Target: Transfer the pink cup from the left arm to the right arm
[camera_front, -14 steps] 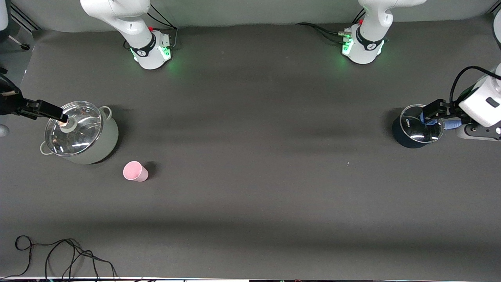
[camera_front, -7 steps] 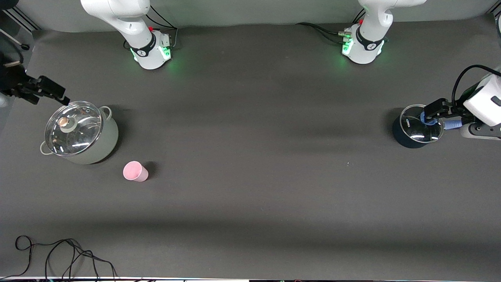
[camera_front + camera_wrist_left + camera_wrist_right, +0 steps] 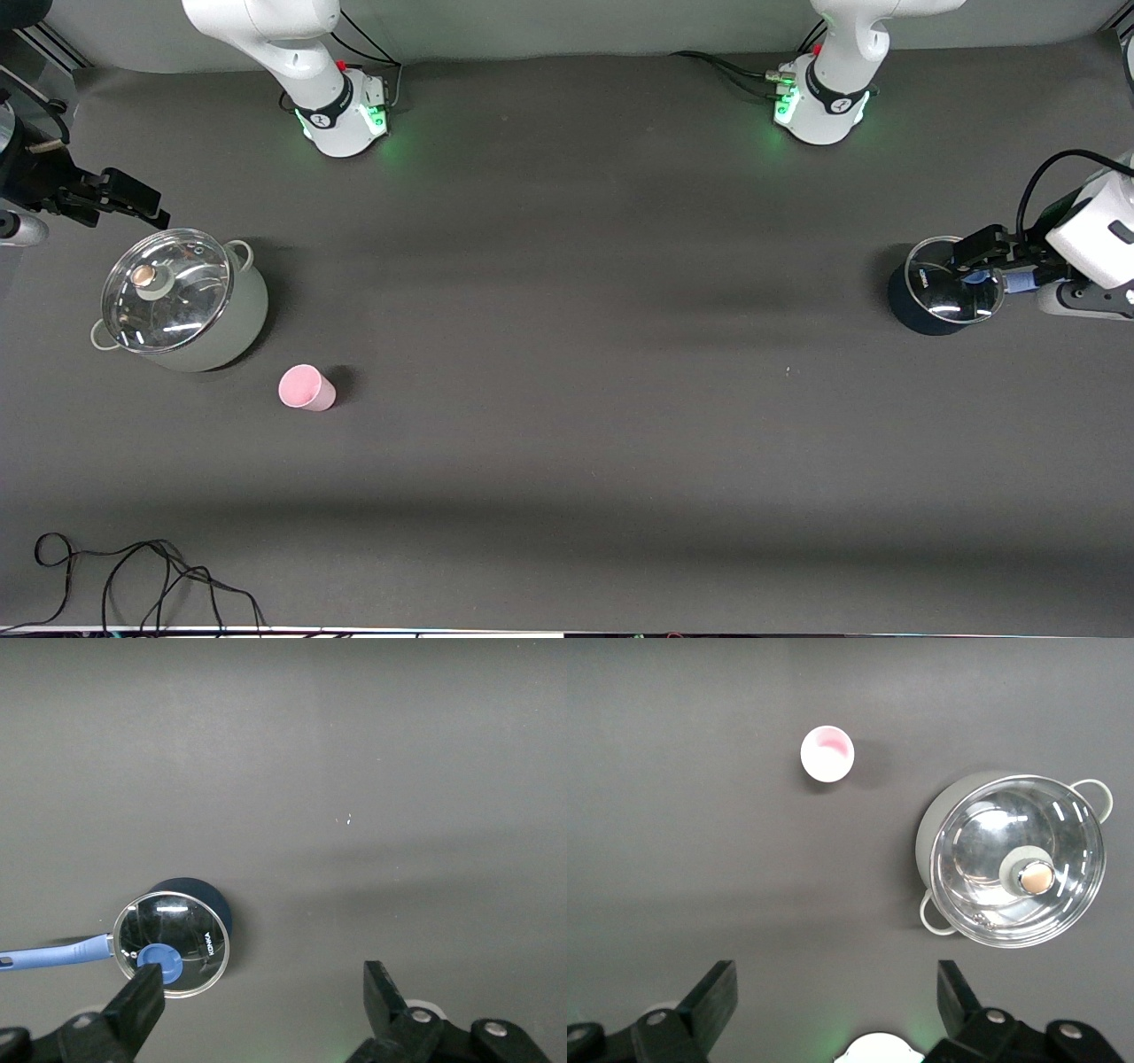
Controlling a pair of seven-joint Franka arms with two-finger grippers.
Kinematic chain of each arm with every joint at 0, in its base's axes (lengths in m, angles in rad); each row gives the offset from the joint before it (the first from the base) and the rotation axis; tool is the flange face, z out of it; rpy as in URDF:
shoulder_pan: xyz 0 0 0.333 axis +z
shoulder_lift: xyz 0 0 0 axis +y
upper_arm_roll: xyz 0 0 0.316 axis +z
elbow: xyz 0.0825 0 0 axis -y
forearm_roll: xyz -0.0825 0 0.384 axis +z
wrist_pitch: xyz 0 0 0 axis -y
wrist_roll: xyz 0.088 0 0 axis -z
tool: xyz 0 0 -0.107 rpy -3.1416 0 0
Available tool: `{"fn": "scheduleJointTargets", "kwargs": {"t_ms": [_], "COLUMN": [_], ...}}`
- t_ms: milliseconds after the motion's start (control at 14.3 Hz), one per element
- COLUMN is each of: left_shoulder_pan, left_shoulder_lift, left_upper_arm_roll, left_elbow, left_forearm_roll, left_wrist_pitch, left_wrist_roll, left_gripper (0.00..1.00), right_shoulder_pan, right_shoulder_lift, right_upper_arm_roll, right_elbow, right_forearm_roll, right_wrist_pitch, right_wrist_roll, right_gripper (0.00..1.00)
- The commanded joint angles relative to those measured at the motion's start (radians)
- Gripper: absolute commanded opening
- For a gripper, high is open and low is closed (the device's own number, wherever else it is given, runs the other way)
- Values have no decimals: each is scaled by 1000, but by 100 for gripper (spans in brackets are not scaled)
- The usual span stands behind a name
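Note:
The pink cup (image 3: 306, 388) stands upright on the dark table, toward the right arm's end and nearer to the front camera than the grey pot (image 3: 239, 315). It also shows in the right wrist view (image 3: 827, 755). No gripper touches it. My right gripper (image 3: 142, 204) is open and empty, in the air beside the grey pot's glass lid (image 3: 166, 288); its jaws stand wide apart in the right wrist view (image 3: 835, 992). My left gripper (image 3: 983, 257) is open and empty over the rim of the dark blue pot (image 3: 908, 310), far from the cup; its jaws also stand wide apart (image 3: 261, 992).
The grey pot (image 3: 939, 828) has a glass lid with a knob (image 3: 1032, 875). The dark blue pot (image 3: 190, 890) has a glass lid, a blue knob (image 3: 164, 958) and a blue handle (image 3: 53, 954). A black cable (image 3: 133, 576) lies near the front edge.
My right gripper has left the grey pot's lid knob and moved up and away toward the arm bases. My left gripper has stayed where it was.

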Motion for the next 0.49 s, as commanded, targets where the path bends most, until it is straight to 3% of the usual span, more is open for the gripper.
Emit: {"fn": "scheduleJointTargets", "kwargs": {"t_ms": [0,421], "left_shoulder_pan": [-19,-23], "left_shoulder_lift": [-8,-5], "left_upper_arm_roll": [21,17], "left_elbow": [-7,16], "left_forearm_roll": [-13,-2], "left_wrist_pitch": [5,2], "left_wrist_roll": [1,2], "left_gripper": [100,100], "right_shoulder_pan": [5,9], "right_shoulder_lift": [25,50], "right_upper_arm_roll": [-2,-2], "right_elbow": [41,52], "right_forearm_roll": [-9,-11], "right_wrist_pitch": [-32,-45], "right_wrist_roll": [-19,-21], "right_gripper": [100,100]}}
